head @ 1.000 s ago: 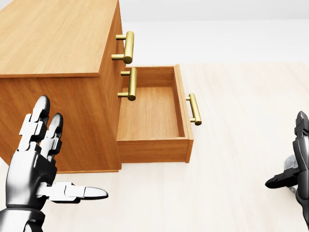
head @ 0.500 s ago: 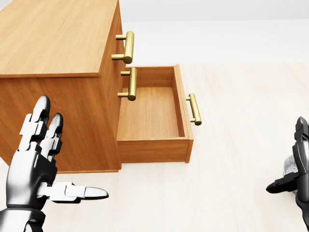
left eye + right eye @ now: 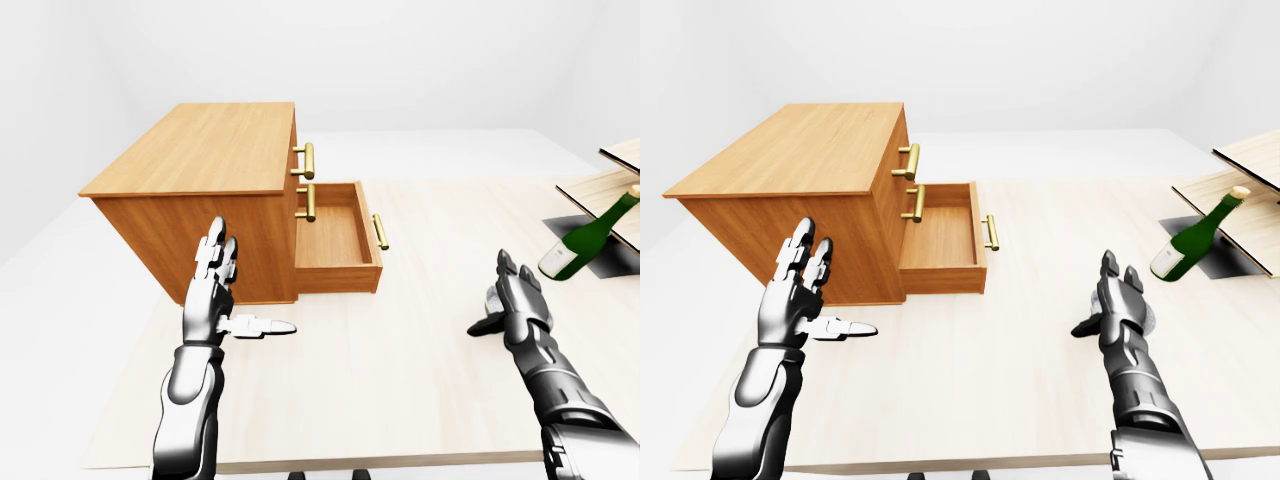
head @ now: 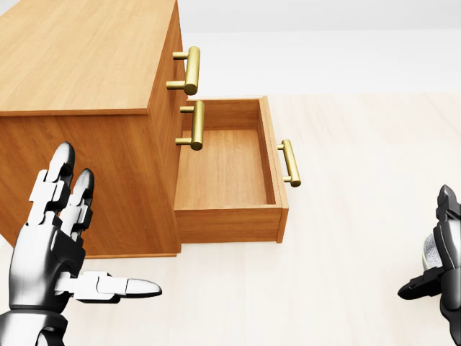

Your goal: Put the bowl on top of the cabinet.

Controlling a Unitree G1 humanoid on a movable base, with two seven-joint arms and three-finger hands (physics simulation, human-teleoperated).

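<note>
The wooden cabinet (image 3: 205, 150) stands at the upper left of the table, its flat top bare. Its lowest drawer (image 4: 225, 173) is pulled out and holds nothing; the two drawers above are closed, with brass handles. The bowl (image 4: 433, 251), small and grey, shows only as a sliver behind my right hand at the right edge of the head view. My right hand (image 3: 1098, 300) stands beside it with fingers spread, open, not closed round it. My left hand (image 3: 240, 295) hovers open before the cabinet's near side, fingers up and thumb pointing right.
A green wine bottle (image 3: 585, 238) leans at the far right by a low wooden shelf (image 3: 598, 188). The light wooden table (image 3: 400, 380) ends just below my arms.
My right hand has sunk a little lower at the right edge of the head view. The left hand, cabinet and drawer have not moved.
</note>
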